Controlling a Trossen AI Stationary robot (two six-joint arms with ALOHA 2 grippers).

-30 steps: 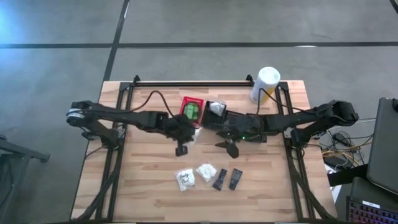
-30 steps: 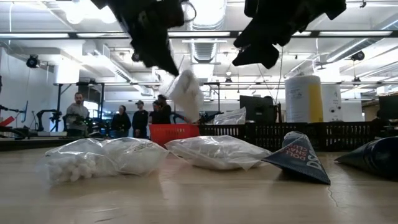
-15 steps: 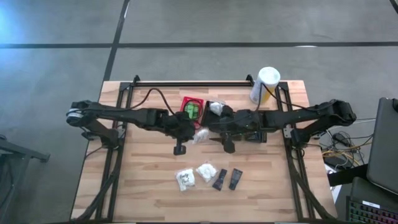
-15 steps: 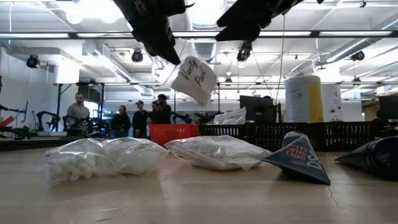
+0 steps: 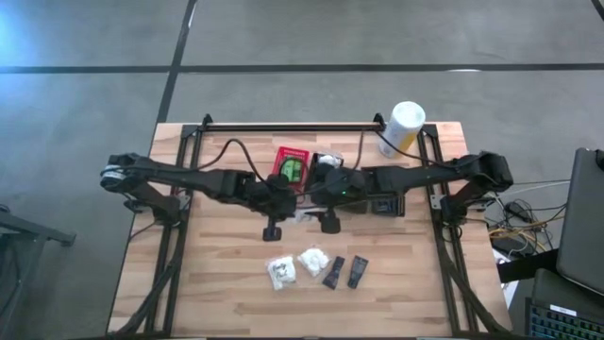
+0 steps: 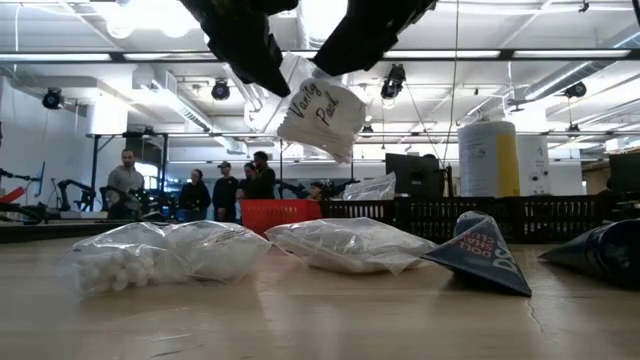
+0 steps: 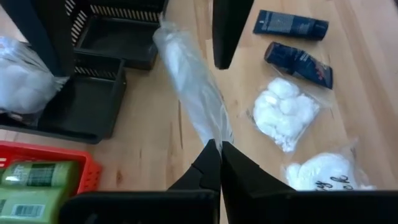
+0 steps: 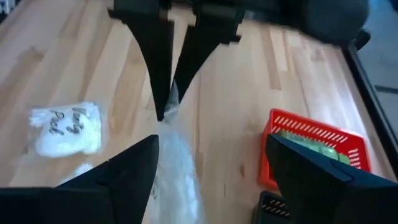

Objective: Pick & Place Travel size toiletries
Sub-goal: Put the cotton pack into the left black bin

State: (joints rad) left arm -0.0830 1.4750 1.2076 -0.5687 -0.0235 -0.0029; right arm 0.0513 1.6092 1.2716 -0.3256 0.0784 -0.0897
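Mid-transfer, it seems: the left hand (image 7: pixel 214 158) is pinched tight on one end of a white pouch (image 7: pixel 189 93) held above the table (image 5: pixel 217 255); the right hand (image 8: pixel 208 165), fingers spread wide, sits at its other end; next it should close, or the left carry on to the black basket (image 7: pixel 93 109).

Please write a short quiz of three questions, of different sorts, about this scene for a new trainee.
1. True or false: the left claw is shut on the white pouch.
2. What lies in the red basket? A) green packets B) razors C) nothing
3. Fill in: the right claw is ____ around the held pouch.

Key: 1 true; 2 A; 3 open
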